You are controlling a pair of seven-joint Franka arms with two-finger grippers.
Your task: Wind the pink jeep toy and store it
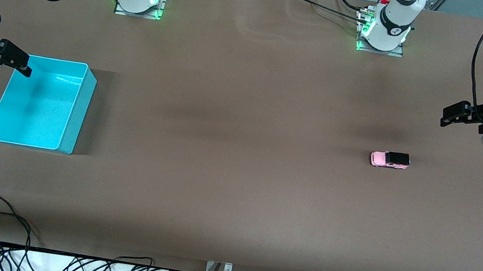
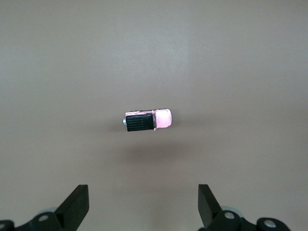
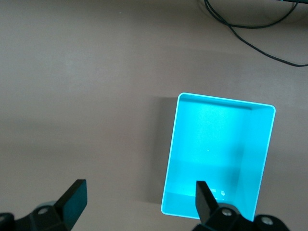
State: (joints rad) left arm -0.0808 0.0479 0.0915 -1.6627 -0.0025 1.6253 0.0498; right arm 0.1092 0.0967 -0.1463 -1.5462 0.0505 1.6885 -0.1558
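**Both pincers open, jeep on the worktop, bin empty**

The jeep (image 1: 390,159) stands on its wheels on the brown worktop (image 1: 228,162), toward the left arm's end. Its body is light pink, its roof and rear section black. Nothing touches it.

The left pincer (image 1: 448,117) hangs in the air at the left arm's end of the worktop, its fingers spread wide and holding nothing. The jeep lies on the worktop below and apart from this pincer, toward the middle of the worktop. In the left wrist view the jeep (image 2: 147,120) shows ahead of the two black fingertips (image 2: 77,204), centred between them and clear of both, lying parallel to the line from one fingertip to the other.

The right pincer (image 1: 22,65) hangs over the turquoise bin (image 1: 79,109), at the corner nearest the right arm's end of the worktop. Its fingers are likewise spread wide with nothing between them. In the right wrist view the bin (image 3: 219,154) sits under and ahead of the pincer, one fingertip (image 3: 204,197) over the bin's inside, the other over bare worktop beside it. The bin's floor is bare.

Jeep and bin stand well apart, at separate ends of the worktop. Loose black cables (image 1: 0,234) lie along the worktop's edge nearest the front camera.
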